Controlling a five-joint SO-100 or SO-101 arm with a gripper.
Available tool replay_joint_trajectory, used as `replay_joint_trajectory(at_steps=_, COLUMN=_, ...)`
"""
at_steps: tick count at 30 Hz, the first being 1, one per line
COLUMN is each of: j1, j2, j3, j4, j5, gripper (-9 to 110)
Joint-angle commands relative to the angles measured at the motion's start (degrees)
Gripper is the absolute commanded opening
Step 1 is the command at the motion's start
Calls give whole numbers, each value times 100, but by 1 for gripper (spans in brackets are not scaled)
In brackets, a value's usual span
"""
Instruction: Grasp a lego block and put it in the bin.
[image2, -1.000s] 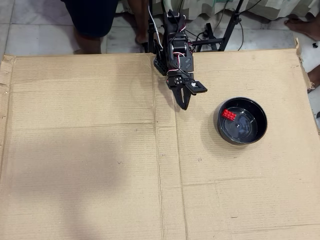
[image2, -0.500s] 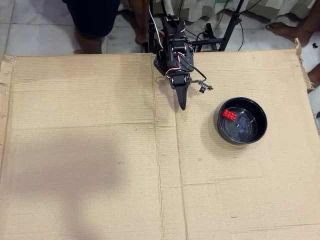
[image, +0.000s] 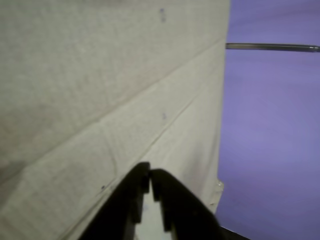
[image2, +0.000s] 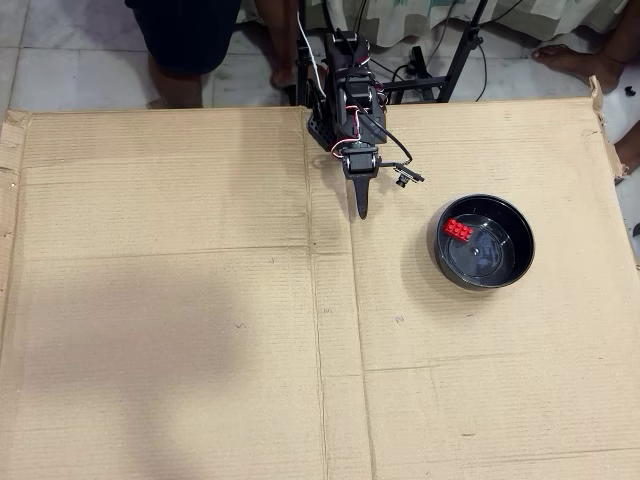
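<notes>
Cardboard sheet (image2: 180, 330) covers work surface, creases running across it. Black arm (image2: 345, 100) at far edge, overhead view. Bin (image2: 484, 275), glossy black bowl, well right of fingertips. Gripper (image2: 361, 212) points down-frame over cardboard, fingers (image: 172, 200) together, nothing between, tips meeting in wrist view. Lego block (image2: 459, 228), red, lies inside bin against rim nearest fingers.
</notes>
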Motion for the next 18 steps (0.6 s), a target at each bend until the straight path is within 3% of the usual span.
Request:
replay_joint_trajectory(at_steps=1, j1=18, j2=9, j3=88, j4=211, j5=-35, gripper=0)
replay_joint_trajectory(at_steps=18, j1=-9, j2=70, j3=88, j4=562, j5=-35, gripper=0)
